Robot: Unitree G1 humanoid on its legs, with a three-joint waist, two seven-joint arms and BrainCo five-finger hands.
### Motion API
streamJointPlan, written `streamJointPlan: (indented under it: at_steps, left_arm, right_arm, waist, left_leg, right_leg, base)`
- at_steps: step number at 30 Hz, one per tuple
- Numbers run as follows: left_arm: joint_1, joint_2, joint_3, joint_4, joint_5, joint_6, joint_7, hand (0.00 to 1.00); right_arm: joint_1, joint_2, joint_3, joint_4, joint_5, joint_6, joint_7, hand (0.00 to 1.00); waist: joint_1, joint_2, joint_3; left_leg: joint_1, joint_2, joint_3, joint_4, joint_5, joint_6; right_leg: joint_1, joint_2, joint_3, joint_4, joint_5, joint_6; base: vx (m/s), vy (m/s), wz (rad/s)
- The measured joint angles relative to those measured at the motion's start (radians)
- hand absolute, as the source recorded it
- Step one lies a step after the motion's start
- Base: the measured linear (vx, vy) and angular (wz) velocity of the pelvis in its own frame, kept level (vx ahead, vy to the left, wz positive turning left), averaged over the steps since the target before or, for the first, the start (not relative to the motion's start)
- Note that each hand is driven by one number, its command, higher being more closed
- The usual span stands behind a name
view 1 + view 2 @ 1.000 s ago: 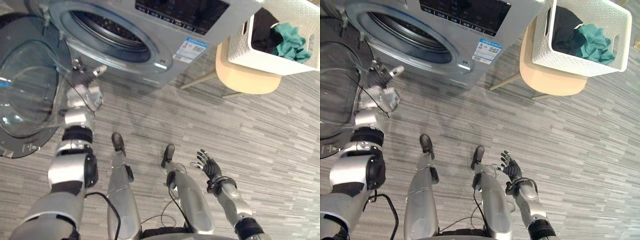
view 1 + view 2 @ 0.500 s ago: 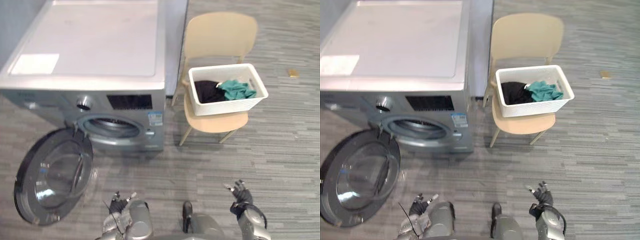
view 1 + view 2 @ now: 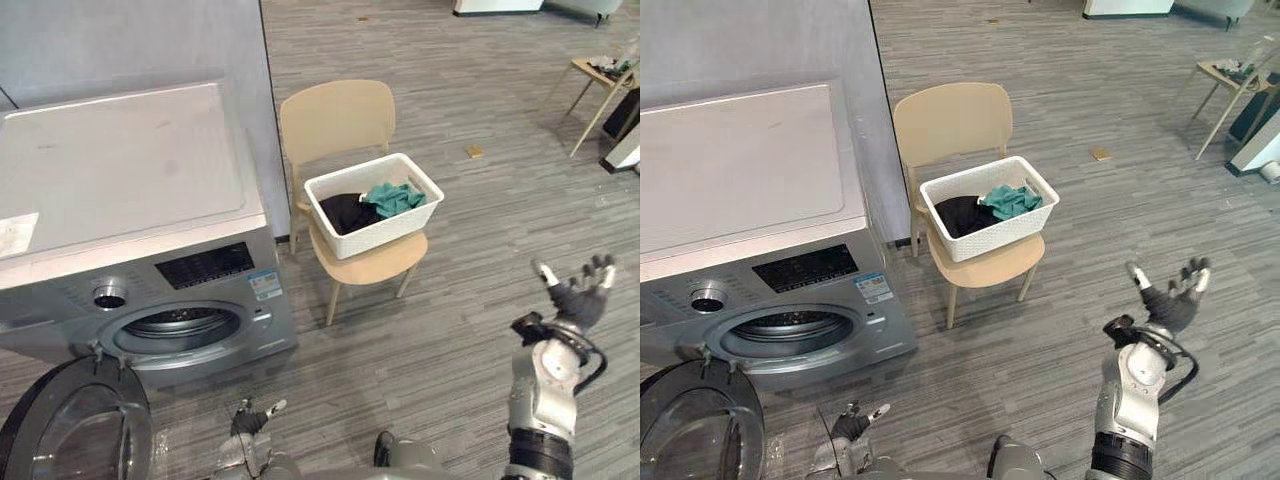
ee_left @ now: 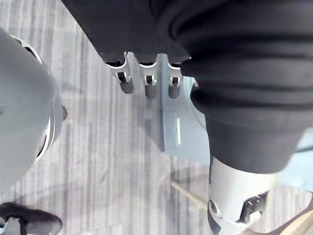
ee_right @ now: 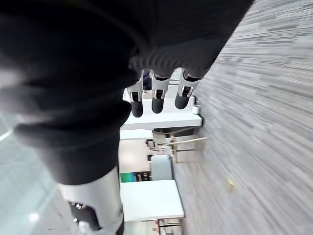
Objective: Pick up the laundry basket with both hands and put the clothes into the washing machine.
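Note:
A white laundry basket (image 3: 418, 218) sits on the seat of a pale wooden chair (image 3: 335, 120), right of the washing machine (image 3: 130, 250). A black garment (image 3: 348, 212) and a teal one (image 3: 392, 198) lie inside it. The machine's round door (image 3: 75, 430) hangs open at the lower left, and the drum opening (image 3: 180, 330) is dark. My right hand (image 3: 577, 297) is raised over the floor, well to the right of the chair, fingers spread and holding nothing. My left hand (image 3: 250, 417) is low in front of the machine, fingers straight and empty.
A grey wall stands behind the machine. Another wooden chair is at the far right, and a small tan object (image 3: 474, 151) lies on the floor beyond the chair. Grey plank floor stretches between me and the chair.
The camera has swung up and to the right, so the whole scene shifted. My right hand has risen higher and further right, still spread. The basket stays on the chair.

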Motion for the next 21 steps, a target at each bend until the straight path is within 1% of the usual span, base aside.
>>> streamJointPlan:
  at_steps: [1,2,3,4,5,6,7,8,9,10,11,12,13,14,15,16,17,18,20,21]
  left_arm:
    - [0.001,-0.001,0.0,0.002,0.002,0.0,0.0,0.0]
    - [0.002,0.008,0.0,0.008,0.003,0.0,0.0,0.0]
    - [0.022,0.037,0.01,0.013,0.003,0.0,0.003,0.0]
    - [0.03,0.048,0.019,0.018,0.003,0.0,0.004,0.0]
    - [0.04,0.051,0.05,0.033,0.003,0.0,0.008,0.0]
    - [0.053,0.048,0.082,0.038,0.003,0.0,0.022,0.0]
    - [0.055,0.045,0.103,0.039,0.003,0.0,0.024,0.0]
    - [0.059,0.041,0.143,0.041,-0.001,-0.001,0.027,0.0]
    - [0.06,0.024,0.177,0.042,-0.002,-0.001,0.029,0.0]
    - [0.058,0.008,0.219,0.042,-0.014,-0.001,0.035,0.0]
    - [0.057,0.0,0.238,0.038,-0.029,-0.003,0.037,0.0]
    - [0.053,-0.007,0.267,0.036,-0.043,-0.006,0.043,0.0]
    - [0.048,-0.012,0.292,0.034,-0.05,-0.007,0.043,0.0]
    - [0.048,-0.018,0.291,0.033,-0.05,-0.009,0.042,0.0]
    - [0.047,-0.026,0.292,0.027,-0.05,-0.015,0.042,0.0]
    - [0.049,-0.031,0.292,0.022,-0.05,-0.017,0.043,0.0]
    - [0.062,-0.029,0.292,0.022,-0.051,-0.018,0.042,0.0]
    - [0.064,-0.028,0.292,0.023,-0.05,-0.018,0.043,0.0]
    - [0.071,-0.023,0.292,0.024,-0.049,-0.017,0.041,0.0]
    - [0.071,-0.023,0.292,0.024,-0.049,-0.017,0.041,0.0]
  right_arm:
    - [-0.003,0.0,0.001,-0.02,-0.01,-0.01,-0.001,0.0]
    - [-0.007,0.002,0.016,-0.045,-0.025,-0.023,-0.002,0.0]
    - [-0.029,0.003,0.074,-0.047,-0.045,-0.034,0.01,0.0]
    - [-0.041,0.003,0.1,-0.047,-0.046,-0.035,0.015,0.0]
    - [-0.057,0.0,0.152,-0.048,-0.046,-0.038,0.03,0.0]
    - [-0.072,0.0,0.203,-0.048,-0.046,-0.048,0.05,0.0]
    - [-0.078,0.0,0.228,-0.048,-0.047,-0.052,0.06,0.0]
    - [-0.091,-0.001,0.273,-0.048,-0.045,-0.054,0.083,0.0]
    - [-0.098,0.0,0.296,-0.048,-0.045,-0.055,0.1,0.0]
    - [-0.1,0.0,0.316,-0.047,-0.046,-0.056,0.11,0.0]
    - [-0.1,0.0,0.321,-0.047,-0.046,-0.056,0.117,0.0]
    - [-0.102,-0.002,0.325,-0.048,-0.046,-0.057,0.125,0.0]
    - [-0.105,-0.018,0.33,-0.048,-0.046,-0.061,0.125,0.0]
    - [-0.104,-0.04,0.338,-0.048,-0.046,-0.067,0.124,0.0]
    - [-0.106,-0.065,0.333,-0.048,-0.046,-0.07,0.123,0.0]
    - [-0.109,-0.087,0.334,-0.048,-0.046,-0.07,0.125,0.0]
    - [-0.109,-0.089,0.342,-0.048,-0.046,-0.069,0.128,0.0]
    - [-0.109,-0.087,0.343,-0.048,-0.046,-0.069,0.13,0.0]
    - [-0.123,-0.091,0.348,-0.047,-0.046,-0.069,0.147,0.0]
    - [-0.137,-0.09,0.349,-0.047,-0.046,-0.069,0.147,0.0]
  waist:
    - [0.0,-0.003,-0.001]
    - [0.004,-0.016,-0.004]
    - [0.005,-0.031,-0.021]
    - [0.007,-0.043,-0.029]
    - [0.005,-0.03,-0.038]
    - [0.007,-0.032,-0.052]
    - [0.008,-0.031,-0.051]
    - [0.01,-0.023,-0.046]
    - [0.014,-0.019,-0.043]
    - [0.028,-0.015,-0.041]
    - [0.035,-0.017,-0.04]
    - [0.039,-0.018,-0.039]
    - [0.045,-0.014,-0.029]
    - [0.049,-0.017,-0.023]
    - [0.058,-0.01,-0.023]
    - [0.062,-0.001,-0.017]
    - [0.066,0.0,-0.016]
    - [0.068,-0.001,-0.015]
    - [0.083,-0.006,0.001]
    - [0.086,-0.002,0.004]
  left_leg:
    - [0.011,-0.001,0.012,-0.016,0.0,-0.001]
    - [0.026,-0.007,0.033,-0.028,0.001,-0.004]
    - [0.045,-0.005,0.066,-0.042,0.001,-0.025]
    - [0.056,0.006,0.077,-0.045,0.0,-0.04]
    - [0.062,0.048,0.089,-0.051,0.011,-0.062]
    - [0.065,0.086,0.1,-0.057,0.025,-0.086]
    - [0.063,0.104,0.101,-0.046,0.03,-0.094]
    - [0.05,0.148,0.093,0.006,0.034,-0.094]
    - [0.032,0.181,0.081,0.068,0.042,-0.084]
    - [-0.01,0.225,0.051,0.181,0.077,-0.027]
    - [-0.035,0.245,0.036,0.248,0.107,0.023]
    - [-0.079,0.279,0.032,0.353,0.17,0.126]
    - [-0.138,0.301,0.009,0.483,0.205,0.195]
    - [-0.178,0.274,-0.03,0.551,0.172,0.151]
    - [-0.229,0.211,-0.068,0.589,0.133,0.13]
    - [-0.263,0.142,-0.086,0.567,0.09,0.105]
    - [-0.28,0.069,-0.086,0.48,0.059,0.104]
    - [-0.28,0.053,-0.079,0.45,0.054,0.104]
    - [-0.296,-0.054,-0.026,0.209,0.057,0.099]
    - [-0.302,-0.074,-0.022,0.152,0.067,0.094]
  right_leg:
    - [-0.003,-0.009,-0.005,0.009,-0.01,-0.011]
    - [-0.011,-0.044,-0.018,0.023,-0.018,-0.021]
    - [-0.012,-0.093,-0.057,-0.005,0.005,0.023]
    - [-0.007,-0.091,-0.062,-0.018,0.011,0.068]
    - [0.0,-0.042,-0.064,-0.038,0.011,0.06]
    - [-0.008,0.003,-0.061,-0.048,0.01,0.028]
    - [-0.01,0.022,-0.059,-0.047,0.005,0.016]
    - [0.003,0.062,-0.06,-0.051,-0.004,-0.007]
    - [0.016,0.093,-0.062,-0.06,-0.009,-0.025]
    - [0.049,0.13,-0.062,-0.092,-0.004,-0.047]
    - [0.07,0.143,-0.063,-0.116,0.003,-0.057]
    - [0.114,0.159,-0.062,-0.159,0.014,-0.075]
    - [0.178,0.169,-0.062,-0.21,0.018,-0.095]
    - [0.207,0.17,-0.058,-0.23,0.016,-0.101]
    - [0.229,0.166,-0.047,-0.251,0.014,-0.104]
    - [0.247,0.165,-0.033,-0.27,0.014,-0.105]
    - [0.254,0.16,-0.018,-0.28,0.011,-0.109]
    - [0.255,0.158,-0.013,-0.282,0.011,-0.11]
    - [0.266,0.149,0.01,-0.301,0.008,-0.107]
    - [0.266,0.149,0.016,-0.301,0.004,-0.1]
  base:
    - [-0.05,0.001,-0.2]
    - [-0.01,-0.076,-0.44]
    - [0.01,-0.124,-0.54]
    - [0.06,-0.248,-0.58]
    - [0.12,-0.28,-0.5]
    - [0.14,-0.283,-0.44]
    - [0.16,-0.278,-0.48]
    - [0.18,-0.311,-0.37]
    - [0.23,-0.385,-0.42]
    - [0.21,-0.329,-0.32]
    - [0.16,-0.265,-0.26]
    - [0.17,-0.243,-0.07]
    - [0.22,-0.262,-0.01]
    - [0.25,-0.232,-0.04]
    - [0.23,-0.149,-0.21]
    - [0.23,-0.071,-0.36]
    - [0.19,-0.022,-0.34]
    - [0.19,0.016,-0.39]
    - [0.18,0.046,-0.34]
    - [0.18,0.087,-0.37]
